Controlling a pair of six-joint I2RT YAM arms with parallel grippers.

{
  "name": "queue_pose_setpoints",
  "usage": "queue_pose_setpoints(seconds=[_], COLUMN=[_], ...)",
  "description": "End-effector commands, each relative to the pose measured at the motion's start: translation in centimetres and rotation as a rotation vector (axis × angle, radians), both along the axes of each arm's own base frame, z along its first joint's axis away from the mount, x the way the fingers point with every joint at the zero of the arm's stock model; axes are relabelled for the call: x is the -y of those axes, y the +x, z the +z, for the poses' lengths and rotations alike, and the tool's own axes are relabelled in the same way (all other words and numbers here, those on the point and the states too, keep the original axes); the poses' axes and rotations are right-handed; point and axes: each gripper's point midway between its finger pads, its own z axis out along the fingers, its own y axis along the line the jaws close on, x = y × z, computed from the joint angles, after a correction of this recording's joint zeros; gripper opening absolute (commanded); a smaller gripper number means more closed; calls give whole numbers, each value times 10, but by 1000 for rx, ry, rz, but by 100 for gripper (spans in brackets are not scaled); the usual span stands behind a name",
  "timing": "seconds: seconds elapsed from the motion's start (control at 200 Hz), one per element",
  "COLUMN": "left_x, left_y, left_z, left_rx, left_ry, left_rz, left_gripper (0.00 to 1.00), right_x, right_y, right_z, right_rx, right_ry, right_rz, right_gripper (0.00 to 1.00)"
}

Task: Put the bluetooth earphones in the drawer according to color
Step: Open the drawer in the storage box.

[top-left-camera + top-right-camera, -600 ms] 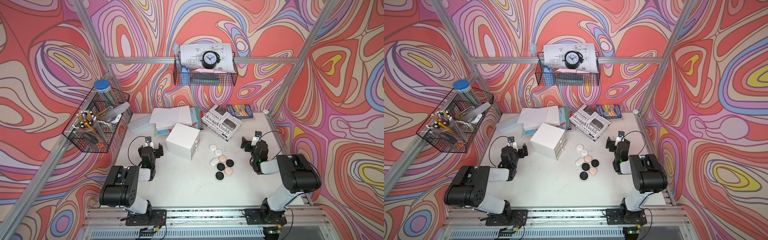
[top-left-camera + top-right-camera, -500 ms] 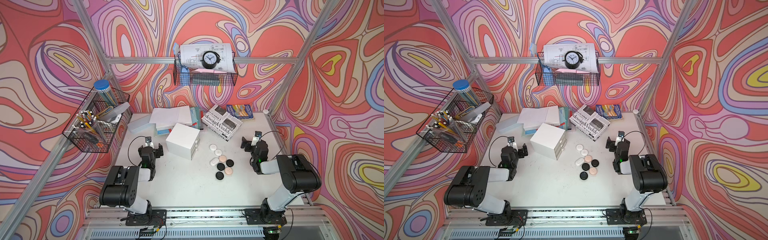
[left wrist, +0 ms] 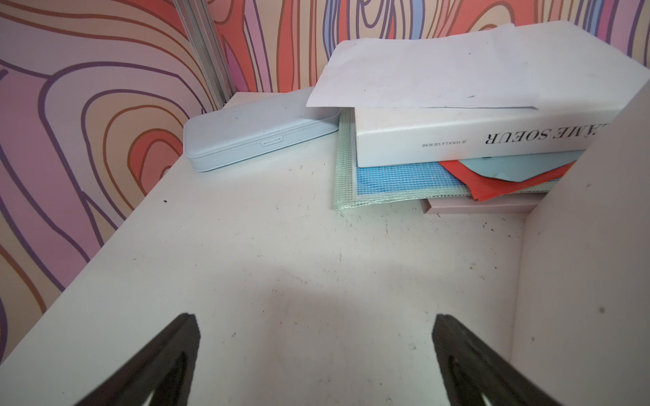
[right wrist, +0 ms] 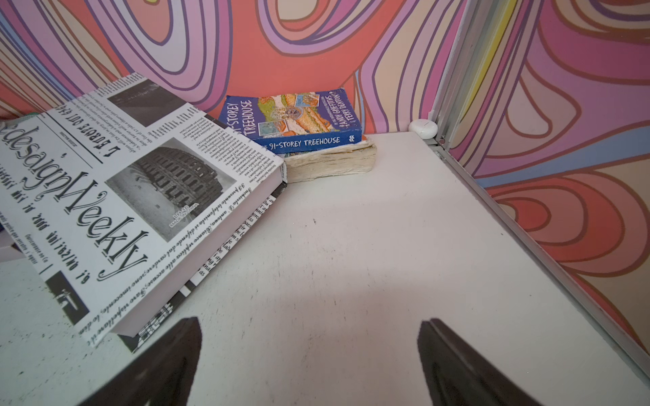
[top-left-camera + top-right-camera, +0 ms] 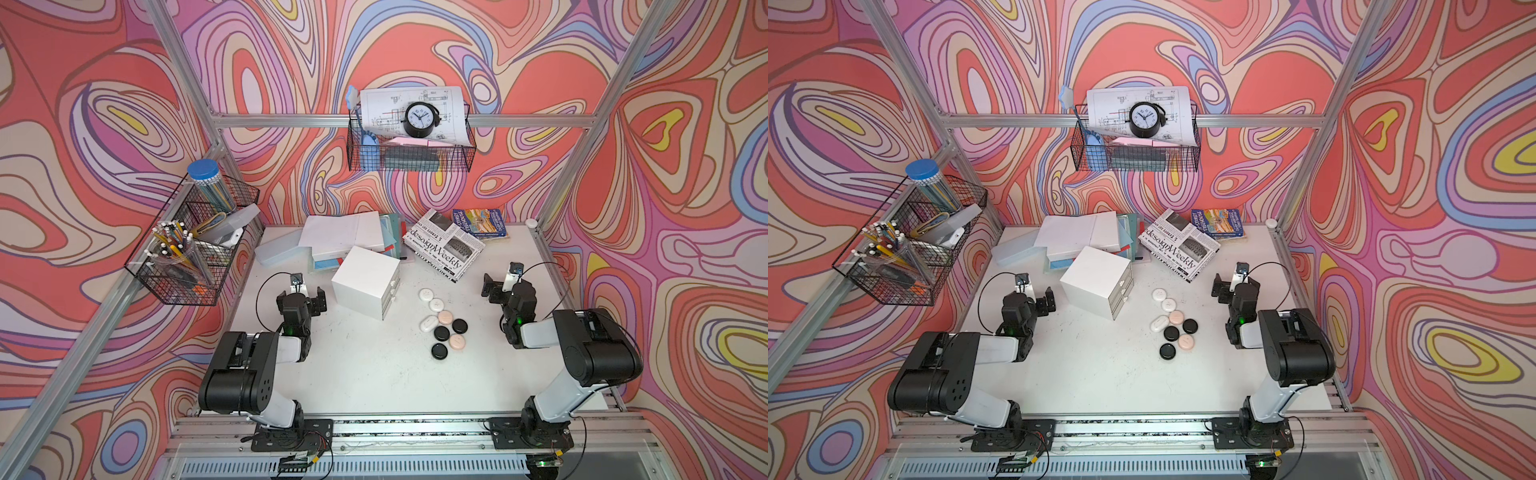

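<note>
Several bluetooth earphones lie in a loose cluster on the white table, right of the drawer: white ones (image 5: 425,294) (image 5: 1159,323), beige-pink ones (image 5: 445,318) and glossy black ones (image 5: 439,351). The drawer (image 5: 365,282) (image 5: 1096,280) is a small white cabinet with all three trays pushed in; its plain side (image 3: 591,246) fills an edge of the left wrist view. My left gripper (image 5: 302,296) (image 3: 314,318) rests low to the cabinet's left, open and empty. My right gripper (image 5: 503,286) (image 4: 309,320) sits right of the cluster, open and empty. Neither wrist view shows the cluster.
Behind the cabinet are a frosted pencil box (image 3: 260,131) and stacked books and papers (image 5: 345,232). A newspaper-print book (image 4: 140,197) and a blue paperback (image 4: 299,123) lie at the back right. A small white round thing (image 4: 423,128) sits in the far right corner. Wire baskets (image 5: 195,249) hang on the walls.
</note>
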Motion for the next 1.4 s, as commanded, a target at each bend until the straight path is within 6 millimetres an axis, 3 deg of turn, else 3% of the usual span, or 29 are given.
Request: queue_pose_setpoints(seconds=[0.0, 0.275, 0.511, 0.611, 0.816, 0.951, 0.971, 0.986, 1.057, 1.262, 1.397], left_x=[2, 6, 9, 5, 16, 29, 31, 33, 44, 74, 98], left_y=[2, 3, 1, -5, -13, -17, -19, -16, -17, -20, -22], left_z=[0, 0, 5, 22, 71, 123, 123, 141, 160, 182, 184], left_rx=[-3, -6, 7, 27, 21, 131, 125, 156, 163, 128, -7], left_ry=[6, 5, 14, 32, 71, 39, 39, 38, 53, 57, 1], left_rz=[-10, -36, -54, -15, -65, -113, -125, -134, -178, -299, -421], left_gripper=[99, 99, 98, 98, 98, 98, 98, 98, 98, 99, 98], right_x=[-1, -1, 6, 12, 1, -19, -21, -23, -35, -76, -99], right_y=[2, 2, 0, 2, 7, 10, 11, 12, 16, 17, 10], right_z=[-2, -2, 5, 20, 39, 62, 65, 67, 74, 87, 92], right_rx=[-6, -8, 9, -18, -48, -55, -55, -55, -67, -102, -135], right_ry=[11, 13, 8, 13, 12, 79, 98, 110, 179, 422, 499], right_rz=[7, 7, -39, -75, -6, 91, 100, 106, 154, 311, 373], right_gripper=[98, 98, 90, 89, 85, 84, 84, 84, 84, 83, 83])
